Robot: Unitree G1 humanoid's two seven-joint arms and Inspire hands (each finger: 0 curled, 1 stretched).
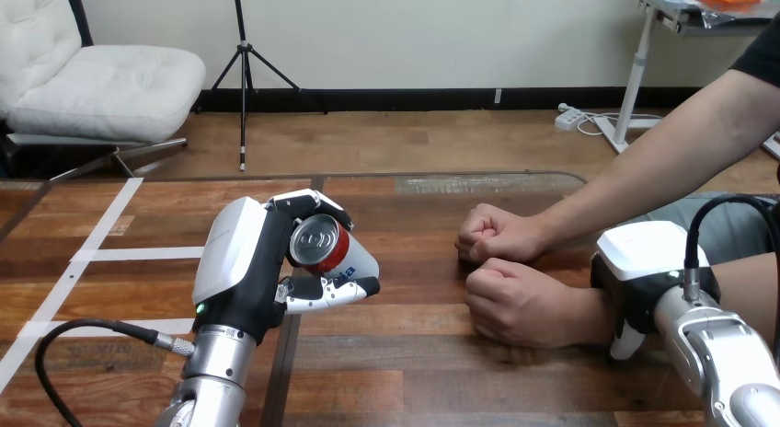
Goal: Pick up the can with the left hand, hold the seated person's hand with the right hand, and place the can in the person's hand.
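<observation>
Starting nearest you at 7 o'clock, the left hand [241, 271] had its fingers and thumb curled round the can [319, 244]. The red can lay tipped on its side in that grasp, its silver end facing the camera. At 4 o'clock, your right hand [644, 252] sat draped over the wrist behind the person's nearer fist [520, 303], with one finger [625, 340] hooked beneath that wrist. That fist was clenched, not opened to receive anything, and it lay at the can's 3 o'clock, well apart from it across the table [414, 372]. Just beyond it, toward 1 o'clock, the person's farther fist [497, 234] rested clenched close beside the nearer one. White tape strips [138, 254] crossed the wood at 9 o'clock.
</observation>
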